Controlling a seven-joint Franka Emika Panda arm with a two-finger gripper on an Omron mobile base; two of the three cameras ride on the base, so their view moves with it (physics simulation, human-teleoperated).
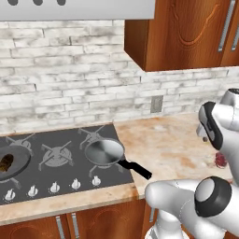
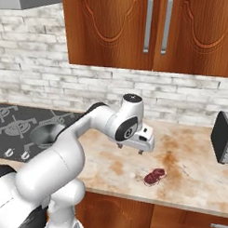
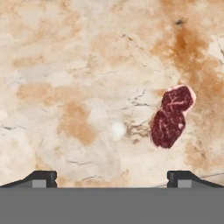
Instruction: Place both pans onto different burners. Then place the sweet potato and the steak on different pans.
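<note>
The steak lies flat on the marble counter, red with white marbling; it also shows as the steak near the counter's front and as the steak, half behind my arm. My gripper hovers above the counter a little left of and behind it, open and holding nothing. Its fingertips stand wide apart over bare counter. The steel pan sits on the front right burner, long black handle pointing right. The black skillet rests on a left burner with the sweet potato inside.
A middle burner carries nothing. White knobs line the cooktop's front. A dark toaster stands at the counter's right end. Wooden cabinets hang overhead, and a wall outlet sits on the brick backsplash.
</note>
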